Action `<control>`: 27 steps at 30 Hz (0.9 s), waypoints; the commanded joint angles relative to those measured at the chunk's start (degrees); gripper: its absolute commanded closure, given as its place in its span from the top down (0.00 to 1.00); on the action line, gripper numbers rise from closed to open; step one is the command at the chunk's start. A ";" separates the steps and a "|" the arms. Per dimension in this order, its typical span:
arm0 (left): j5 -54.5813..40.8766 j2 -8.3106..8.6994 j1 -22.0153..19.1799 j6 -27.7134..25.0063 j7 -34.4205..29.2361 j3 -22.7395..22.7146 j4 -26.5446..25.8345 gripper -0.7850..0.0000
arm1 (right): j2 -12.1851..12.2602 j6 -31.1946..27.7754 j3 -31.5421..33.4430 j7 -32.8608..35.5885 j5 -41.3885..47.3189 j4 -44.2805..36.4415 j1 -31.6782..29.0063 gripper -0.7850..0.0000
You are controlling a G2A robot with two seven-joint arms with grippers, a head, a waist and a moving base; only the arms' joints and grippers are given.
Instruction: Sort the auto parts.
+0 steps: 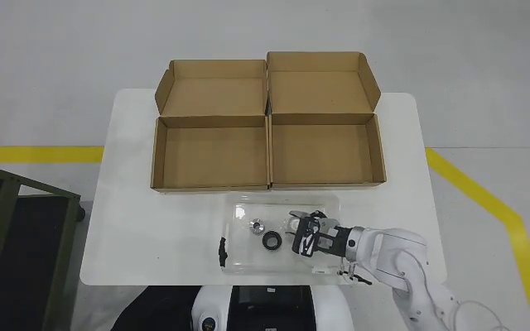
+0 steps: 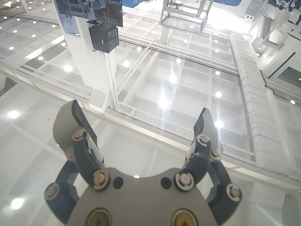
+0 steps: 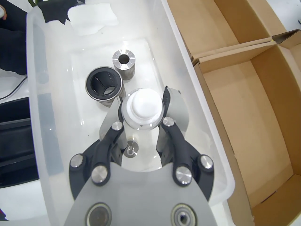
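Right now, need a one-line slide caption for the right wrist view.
Right gripper, fingers shut on a white round plastic part inside the clear plastic bin, beside a black-lined steel ring.

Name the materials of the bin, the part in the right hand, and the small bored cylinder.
The bin looks like glossy translucent plastic; the table shows through its walls. The part in the right hand is probably white plastic, with a clear, glossy outer shell. The small cylinder looks metal: bright machined end face.

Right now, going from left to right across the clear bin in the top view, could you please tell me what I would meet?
Black tape on the clear bin left rim → small steel cylinder → black-lined sleeve → right gripper, closed on a white part.
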 commanded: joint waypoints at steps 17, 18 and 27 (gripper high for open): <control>0.00 0.00 0.00 0.00 0.00 0.00 0.00 1.00 | 0.71 3.98 4.33 -16.65 12.64 -3.54 -1.65 0.00; 0.00 0.00 0.00 0.00 0.00 0.00 0.00 1.00 | 0.71 4.02 4.50 -17.34 14.43 -3.22 -1.39 0.00; 0.00 0.00 0.00 0.00 0.00 0.00 0.00 1.00 | 0.72 5.25 6.59 -22.51 28.64 -2.86 0.95 0.00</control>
